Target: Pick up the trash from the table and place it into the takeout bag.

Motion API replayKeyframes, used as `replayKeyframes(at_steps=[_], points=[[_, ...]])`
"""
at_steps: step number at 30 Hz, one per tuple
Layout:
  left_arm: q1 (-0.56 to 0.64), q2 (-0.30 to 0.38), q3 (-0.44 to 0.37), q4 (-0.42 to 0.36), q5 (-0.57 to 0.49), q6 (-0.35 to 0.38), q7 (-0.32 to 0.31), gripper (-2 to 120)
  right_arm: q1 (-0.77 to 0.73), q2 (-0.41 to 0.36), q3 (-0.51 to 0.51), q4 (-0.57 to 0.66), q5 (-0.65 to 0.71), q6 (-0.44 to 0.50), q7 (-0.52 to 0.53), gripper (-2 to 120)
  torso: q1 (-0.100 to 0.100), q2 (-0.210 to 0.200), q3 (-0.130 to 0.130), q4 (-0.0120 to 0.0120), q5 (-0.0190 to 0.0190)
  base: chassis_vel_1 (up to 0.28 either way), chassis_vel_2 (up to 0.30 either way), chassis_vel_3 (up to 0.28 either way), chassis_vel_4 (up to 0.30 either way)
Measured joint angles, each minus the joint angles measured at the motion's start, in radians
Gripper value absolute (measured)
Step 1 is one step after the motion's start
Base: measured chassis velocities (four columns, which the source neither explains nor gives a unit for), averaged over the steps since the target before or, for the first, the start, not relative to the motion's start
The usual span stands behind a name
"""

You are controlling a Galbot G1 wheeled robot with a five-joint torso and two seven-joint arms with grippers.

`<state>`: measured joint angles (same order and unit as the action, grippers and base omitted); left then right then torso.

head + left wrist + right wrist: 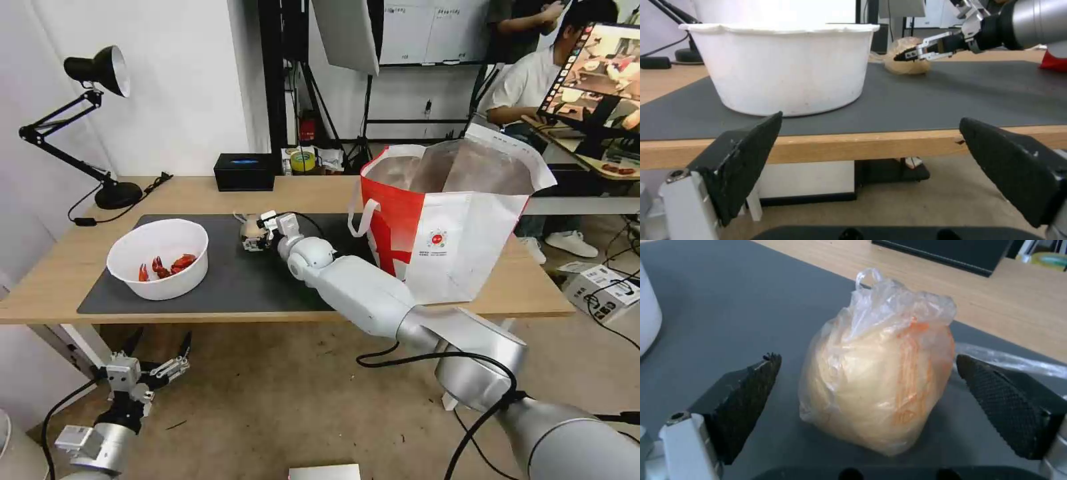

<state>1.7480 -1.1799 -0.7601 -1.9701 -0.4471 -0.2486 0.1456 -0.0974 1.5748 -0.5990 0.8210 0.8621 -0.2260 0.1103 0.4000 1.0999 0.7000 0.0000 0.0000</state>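
A knotted clear bag with a beige lump (878,383) lies on the dark mat (253,287) of the table (60,267). My right gripper (869,383) is open around it, one finger on each side and neither touching; the head view shows that gripper (255,235) at the bag (251,229). To the left stands a white bowl (158,257) with red crayfish shells (170,265). The red-and-white takeout bag (453,227) stands open on the table's right end. My left gripper (163,363) hangs open below the front edge, facing the bowl (782,66).
A black desk lamp (100,73) stands at the back left with its cable on the wood. A small black box (245,171) sits at the back edge. A cardboard box (600,287) lies on the floor right of the table.
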Motion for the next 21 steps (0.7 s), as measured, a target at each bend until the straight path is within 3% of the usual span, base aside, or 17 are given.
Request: replayKeyframes(at_steps=[21], points=[[-0.003,-0.016,0.006,-0.005,0.004,-0.008,0.001,100,0.028,0.001,-0.055,-0.054,-0.070,0.044,-0.064,100,0.000,0.000,0.000,0.0000,0.0000,0.000,0.000,0.000,0.000]])
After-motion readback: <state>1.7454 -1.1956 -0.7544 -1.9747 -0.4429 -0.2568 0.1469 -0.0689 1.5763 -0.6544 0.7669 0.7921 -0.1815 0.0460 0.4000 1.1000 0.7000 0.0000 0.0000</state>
